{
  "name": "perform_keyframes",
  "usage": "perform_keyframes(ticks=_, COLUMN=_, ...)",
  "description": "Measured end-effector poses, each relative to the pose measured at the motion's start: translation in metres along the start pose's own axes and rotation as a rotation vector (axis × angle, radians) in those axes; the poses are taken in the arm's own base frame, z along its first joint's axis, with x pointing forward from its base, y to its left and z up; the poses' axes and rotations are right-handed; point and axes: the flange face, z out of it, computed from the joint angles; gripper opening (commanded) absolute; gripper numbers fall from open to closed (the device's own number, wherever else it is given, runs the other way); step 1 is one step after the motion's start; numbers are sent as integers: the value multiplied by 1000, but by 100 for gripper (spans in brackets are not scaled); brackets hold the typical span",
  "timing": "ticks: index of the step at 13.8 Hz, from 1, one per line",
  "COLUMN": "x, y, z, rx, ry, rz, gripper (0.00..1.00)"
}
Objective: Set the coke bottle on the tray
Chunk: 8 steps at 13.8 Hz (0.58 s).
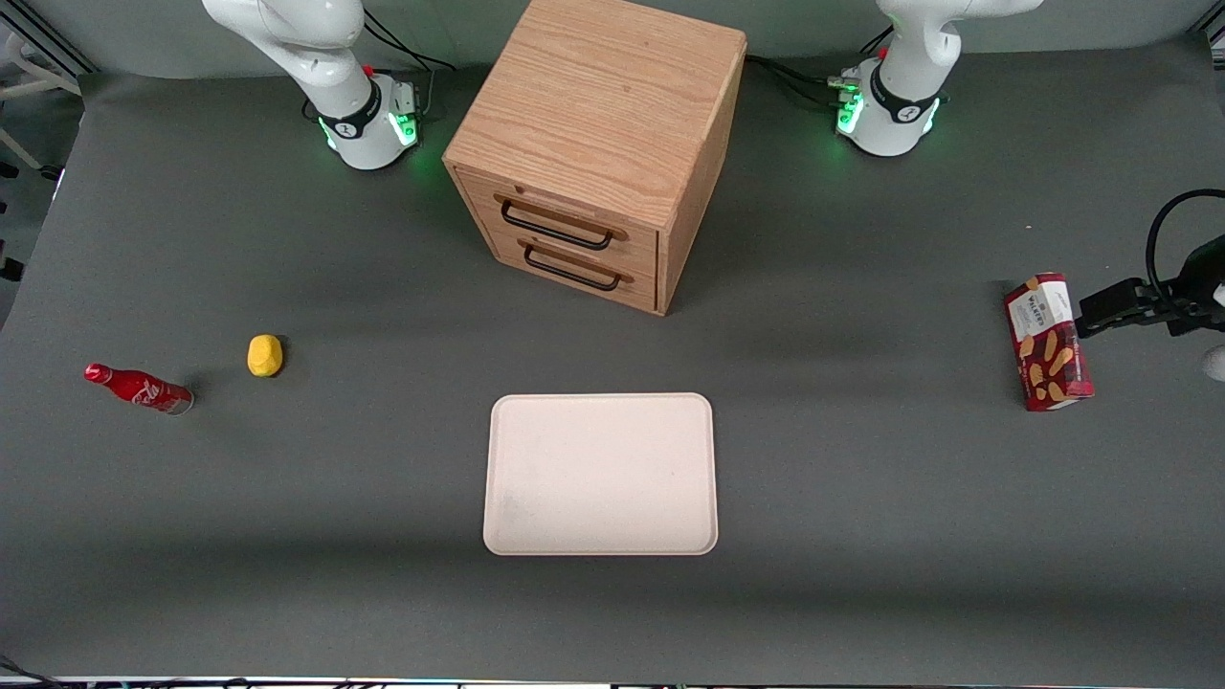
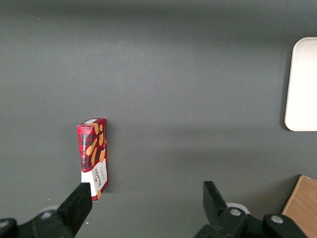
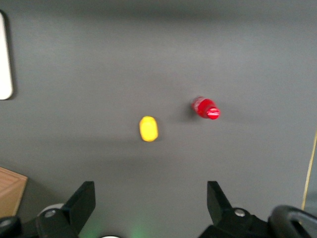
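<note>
Coke bottle [image 1: 140,388] stands upright on the desk near the working arm's end edge, w/ a yellow lemon-like fruit [image 1: 265,355] just beside it, not touching. Tray [image 1: 601,474] lies flat mid-desk toward the front edge, in front of the wooden drawer cabinet [image 1: 593,144]; red snack box [image 1: 1048,342] near the parked arm's end. Gripper [image 3: 148,203] hangs high above bottle & fruit, fingers spread wide, holding nothing.

we see a dark grey counter [image 1: 861,536] under soft even light, and on it a wooden drawer cabinet [image 1: 598,144] with two black handles.
</note>
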Motion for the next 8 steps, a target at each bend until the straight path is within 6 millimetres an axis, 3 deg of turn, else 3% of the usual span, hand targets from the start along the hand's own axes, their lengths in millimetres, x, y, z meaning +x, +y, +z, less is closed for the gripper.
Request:
perform_keyframes(ticks=3, x=5, y=41, z=23, rx=-5, ry=11, rz=-47, gripper=100)
perform_keyframes(ticks=8, x=22, y=82, z=56, rx=-7, ry=0, rz=-137, gripper=100)
